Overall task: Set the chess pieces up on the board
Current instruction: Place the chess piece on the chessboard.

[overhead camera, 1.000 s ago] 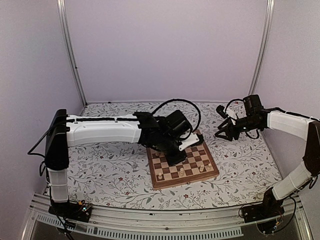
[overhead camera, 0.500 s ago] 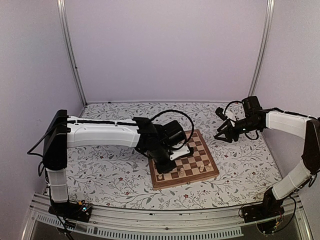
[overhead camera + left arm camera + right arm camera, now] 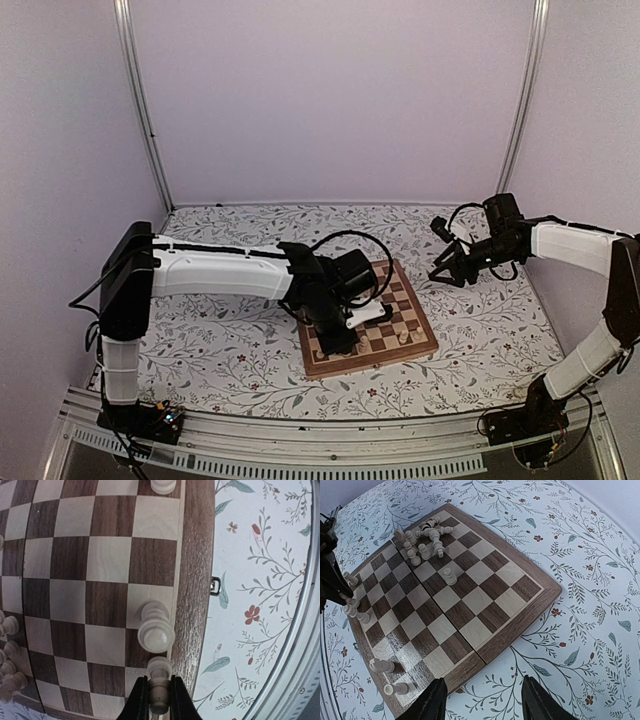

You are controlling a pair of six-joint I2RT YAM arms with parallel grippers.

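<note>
Chess pieces [image 3: 422, 537] lie mostly in a tumbled heap at one corner of the board [image 3: 485, 605], and a few stand along its edges. One small cream piece [image 3: 159, 687] is clamped upright in the left pincer [image 3: 158, 700], over an edge square just beside a taller piece [image 3: 155, 627]. Whether it touches the wood I cannot tell. The board rests on the floral tabletop [image 3: 580, 580]. Off the board's side, the right pincer [image 3: 484, 692] hangs above the tabletop with its fingers apart, holding nothing.
</note>
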